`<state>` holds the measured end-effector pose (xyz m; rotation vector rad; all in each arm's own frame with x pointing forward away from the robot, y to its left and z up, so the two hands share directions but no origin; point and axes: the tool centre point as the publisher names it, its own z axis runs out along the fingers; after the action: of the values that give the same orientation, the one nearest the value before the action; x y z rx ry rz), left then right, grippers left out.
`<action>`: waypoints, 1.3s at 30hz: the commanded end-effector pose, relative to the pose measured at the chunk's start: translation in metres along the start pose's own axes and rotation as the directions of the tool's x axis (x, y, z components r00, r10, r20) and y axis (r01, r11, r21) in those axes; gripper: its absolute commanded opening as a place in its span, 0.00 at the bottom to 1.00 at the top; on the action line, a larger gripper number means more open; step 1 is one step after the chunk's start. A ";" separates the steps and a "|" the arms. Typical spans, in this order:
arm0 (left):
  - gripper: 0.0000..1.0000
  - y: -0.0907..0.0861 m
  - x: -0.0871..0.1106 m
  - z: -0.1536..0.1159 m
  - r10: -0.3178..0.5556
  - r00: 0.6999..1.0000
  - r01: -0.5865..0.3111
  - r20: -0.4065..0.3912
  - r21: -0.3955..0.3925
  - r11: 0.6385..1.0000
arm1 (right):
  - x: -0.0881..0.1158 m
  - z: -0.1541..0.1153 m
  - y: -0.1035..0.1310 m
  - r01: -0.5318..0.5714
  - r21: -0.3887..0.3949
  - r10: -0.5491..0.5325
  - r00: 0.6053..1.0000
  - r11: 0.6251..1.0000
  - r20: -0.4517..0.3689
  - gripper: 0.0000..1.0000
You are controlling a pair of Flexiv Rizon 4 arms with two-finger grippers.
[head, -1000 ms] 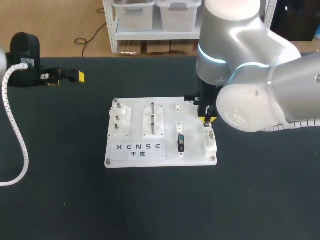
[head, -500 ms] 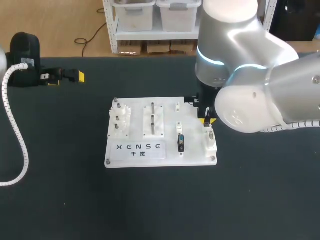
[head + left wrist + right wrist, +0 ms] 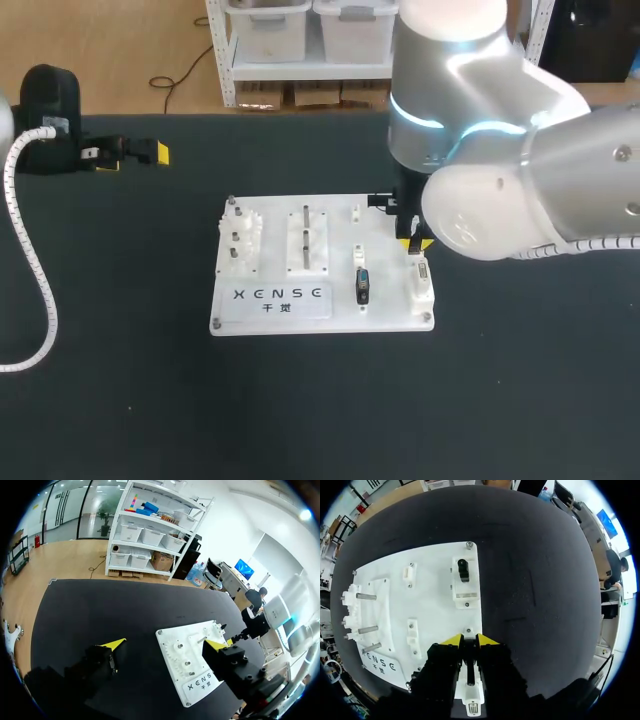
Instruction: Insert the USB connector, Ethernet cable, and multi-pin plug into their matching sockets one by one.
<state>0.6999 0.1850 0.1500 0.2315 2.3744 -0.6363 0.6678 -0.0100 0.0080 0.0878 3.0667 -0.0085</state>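
A white socket board [image 3: 385, 305] lies mid-table, also seen in the left wrist view [image 3: 190, 655] and the right wrist view [image 3: 435, 595]. My right gripper [image 3: 413, 243] hangs over the board's right edge. Its yellow-tipped fingers [image 3: 487, 640] are shut on a small dark connector [image 3: 469, 667], right above a white socket block [image 3: 422, 285] [image 3: 472, 702]; I cannot tell which kind of connector it is. A black multi-pin plug [image 3: 362, 286] [image 3: 463, 570] sits in its own white socket. My left gripper [image 3: 135, 158] rests far back left, open and empty [image 3: 165, 644].
The board's left side carries a block with metal pegs [image 3: 240, 235] and a slotted block [image 3: 305, 240]. A white ribbed hose [image 3: 30, 250] curves down the table's left side. Bare black tabletop surrounds the board.
The right arm's body has shifted slightly to the left. Its gripper stays over the right-hand socket block with the connector. The left arm has not moved.
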 end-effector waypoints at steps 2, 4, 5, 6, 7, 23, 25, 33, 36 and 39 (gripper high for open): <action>1.00 0.000 0.000 0.000 0.000 1.000 0.000 0.000 0.000 1.000 | 0.000 0.005 -0.001 0.001 0.009 -0.001 1.000 1.000 0.006 0.05; 1.00 0.000 0.000 0.000 0.000 1.000 0.000 0.000 0.000 1.000 | -0.002 0.001 0.000 0.003 0.018 -0.004 1.000 1.000 0.021 0.50; 1.00 0.000 0.000 0.000 0.000 1.000 0.000 0.000 0.000 1.000 | -0.002 -0.001 0.000 0.003 0.017 -0.003 1.000 1.000 0.025 0.77; 1.00 0.000 0.000 0.000 0.000 1.000 0.000 0.000 0.000 1.000 | -0.003 -0.005 0.001 0.002 0.012 -0.003 0.999 1.000 0.033 1.00; 1.00 0.000 0.000 0.000 0.000 1.000 0.000 0.000 0.000 1.000 | -0.004 -0.009 0.002 0.001 0.010 -0.001 0.999 1.000 0.040 1.00; 1.00 0.000 0.000 0.000 0.000 1.000 0.000 0.000 0.000 1.000 | 0.015 -0.060 0.036 0.059 -0.039 -0.054 0.991 0.997 0.119 1.00; 1.00 0.000 0.000 0.000 0.000 1.000 0.000 0.000 0.000 1.000 | 0.022 -0.064 0.042 0.070 -0.039 -0.065 0.991 0.997 0.117 1.00; 1.00 0.000 0.000 0.000 0.000 1.000 0.000 0.000 0.000 1.000 | 0.042 -0.058 0.057 0.091 -0.032 -0.088 0.993 0.995 0.079 1.00; 1.00 0.000 0.000 0.000 0.000 1.000 0.000 0.000 0.000 1.000 | 0.049 -0.055 0.060 0.104 -0.029 -0.101 0.993 0.994 0.065 1.00; 1.00 0.000 0.000 0.000 0.000 1.000 0.000 0.000 0.000 1.000 | 0.056 -0.052 0.062 0.119 -0.028 -0.118 0.992 0.992 0.054 1.00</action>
<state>0.6999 0.1850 0.1500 0.2315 2.3744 -0.6363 0.6139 0.0530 0.0574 -0.0921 3.0122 0.0368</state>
